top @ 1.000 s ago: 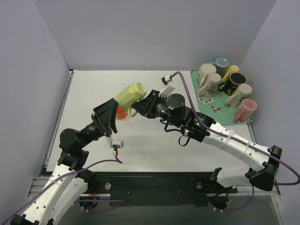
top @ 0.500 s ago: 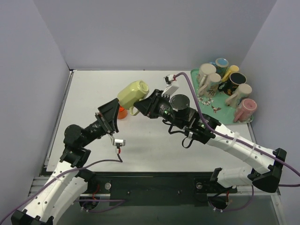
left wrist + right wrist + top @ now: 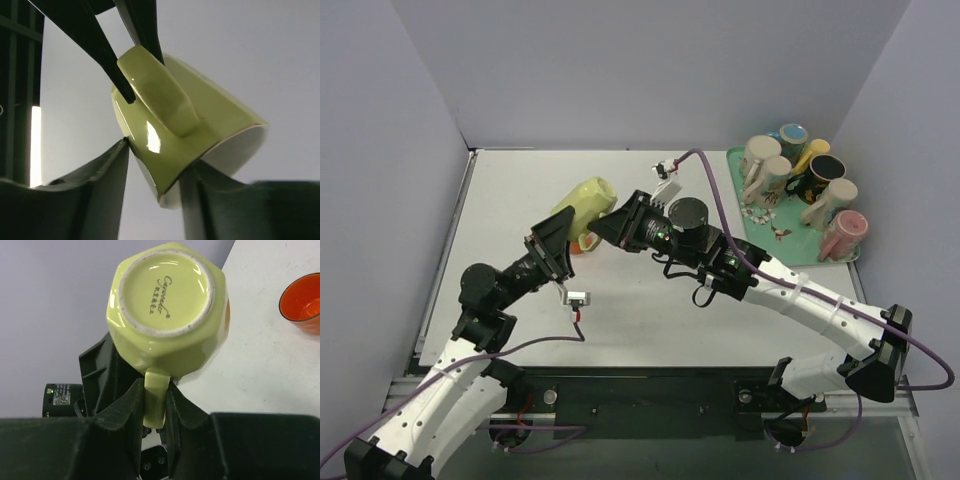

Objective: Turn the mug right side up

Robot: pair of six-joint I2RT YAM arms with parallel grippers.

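Top view: the mug (image 3: pixel 582 200) hangs tilted above the table (image 3: pixel 500 190), and the left end effector (image 3: pixel 558 236) has moved up to it.

Left wrist: its jaws have narrowed around the rim (whether clamped, I cannot tell).

Right wrist: the right end effector (image 3: pixel 155 402) is clenched on the handle, so a handover seems near.

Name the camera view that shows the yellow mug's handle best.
Right wrist: the handle stands centred, pinched in the right gripper. Left wrist shows its broad outer face; the top external view shows little of it.
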